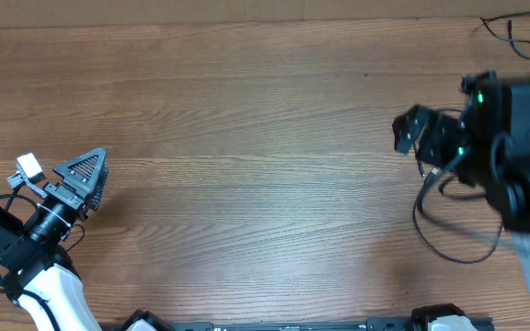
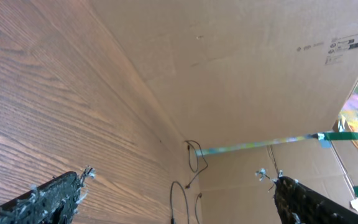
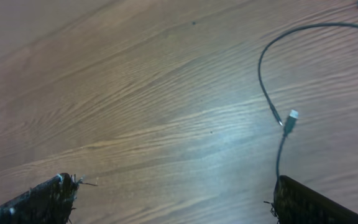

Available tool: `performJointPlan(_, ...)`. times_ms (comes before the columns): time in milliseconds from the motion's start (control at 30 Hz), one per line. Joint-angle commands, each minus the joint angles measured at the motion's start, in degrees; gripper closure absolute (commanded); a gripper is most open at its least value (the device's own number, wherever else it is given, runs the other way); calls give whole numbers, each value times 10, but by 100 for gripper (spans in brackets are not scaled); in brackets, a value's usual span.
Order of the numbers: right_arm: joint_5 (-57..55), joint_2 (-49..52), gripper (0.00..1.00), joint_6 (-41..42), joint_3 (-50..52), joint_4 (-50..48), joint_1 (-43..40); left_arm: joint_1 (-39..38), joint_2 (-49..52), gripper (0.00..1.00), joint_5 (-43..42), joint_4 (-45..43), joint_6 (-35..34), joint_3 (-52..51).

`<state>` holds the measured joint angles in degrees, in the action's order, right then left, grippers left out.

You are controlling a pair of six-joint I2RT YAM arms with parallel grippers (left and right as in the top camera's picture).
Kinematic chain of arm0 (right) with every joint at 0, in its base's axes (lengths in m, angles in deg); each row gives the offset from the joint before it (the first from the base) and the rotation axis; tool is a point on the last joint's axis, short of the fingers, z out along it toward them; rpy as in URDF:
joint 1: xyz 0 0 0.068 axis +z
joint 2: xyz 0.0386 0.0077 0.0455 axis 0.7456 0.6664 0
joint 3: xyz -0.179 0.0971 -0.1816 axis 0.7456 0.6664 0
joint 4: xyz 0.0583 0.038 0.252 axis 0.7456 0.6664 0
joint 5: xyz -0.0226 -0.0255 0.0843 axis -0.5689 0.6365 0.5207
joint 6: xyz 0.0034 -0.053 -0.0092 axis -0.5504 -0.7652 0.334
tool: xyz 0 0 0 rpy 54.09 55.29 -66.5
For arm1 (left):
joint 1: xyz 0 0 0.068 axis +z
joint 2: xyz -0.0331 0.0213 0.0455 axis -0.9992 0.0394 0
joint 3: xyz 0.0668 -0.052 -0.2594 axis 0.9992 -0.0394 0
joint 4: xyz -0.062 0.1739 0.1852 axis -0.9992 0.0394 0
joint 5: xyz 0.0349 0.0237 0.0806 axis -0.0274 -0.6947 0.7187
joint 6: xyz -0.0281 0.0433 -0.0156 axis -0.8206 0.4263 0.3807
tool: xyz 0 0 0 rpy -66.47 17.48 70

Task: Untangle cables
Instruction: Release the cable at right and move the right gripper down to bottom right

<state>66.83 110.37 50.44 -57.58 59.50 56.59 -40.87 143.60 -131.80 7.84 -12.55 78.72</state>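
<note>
A thin black cable lies in a loop on the wooden table under my right arm. In the right wrist view, a cable curves down to a silver-tipped plug; a second strand runs from there to the right finger. Another thin cable lies at the far right corner. My right gripper is open and empty above the table, left of the loop. My left gripper is open and empty at the near left, far from the cables. The left wrist view shows distant cable loops.
A cardboard wall borders the far side of the table. The thicker black wires on the right arm hang over the cable loop.
</note>
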Motion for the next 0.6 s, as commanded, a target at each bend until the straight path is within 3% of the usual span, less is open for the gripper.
performJointPlan(0, -73, -74, 0, 24, -9, 30, 14, 2, -3, 0, -9, -1, 13, 9)
performJointPlan(267, -89, -231, 0, 5, 34, 120, 15, 2, -3, 0, -9, -1, 13, 9)
performJointPlan(567, -88, -310, 0, 9, 71, 171, 15, 2, -3, 0, -9, -1, 13, 9)
